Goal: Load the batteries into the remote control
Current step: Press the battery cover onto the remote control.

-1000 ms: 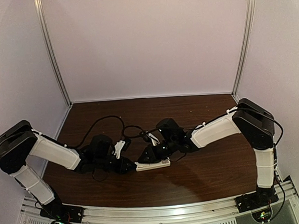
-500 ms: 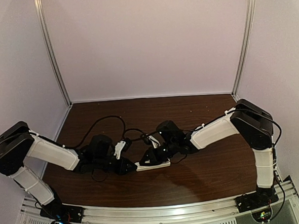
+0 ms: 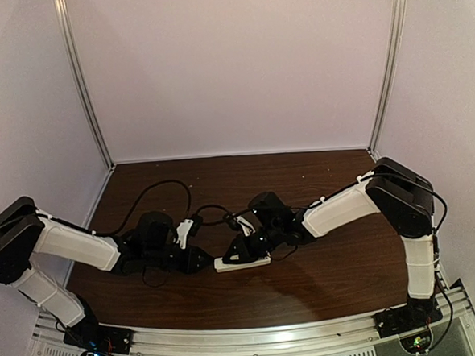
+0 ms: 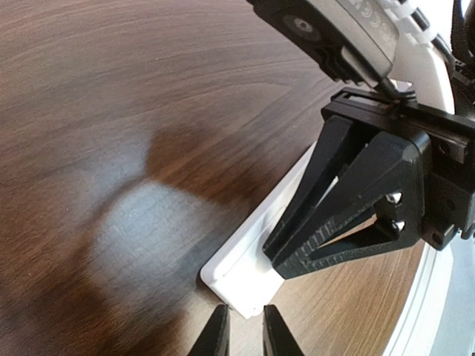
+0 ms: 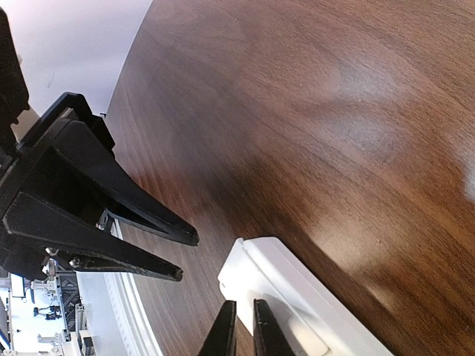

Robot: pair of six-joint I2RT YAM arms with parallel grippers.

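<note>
At one remote control [image 4: 237, 258]: left tool [image 5: 185, 256], right tool [image 4: 276, 263].

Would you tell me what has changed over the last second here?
The left arm sank back toward its own side, drawing the left gripper slightly away from the end of the remote control. Nothing was gripped or released. The right gripper, tips on the remote control, and the handset itself stayed put.

We see soft, even light from overhead, walls [image 3: 231, 65] tinted violet, dark table [image 3: 332, 277] dim, remote control [image 3: 243, 262] bright white against it, hazy glare patches and soft shadows on the wood in our wrist views, corner posts [image 3: 82, 82] bowed by the lens.
</note>
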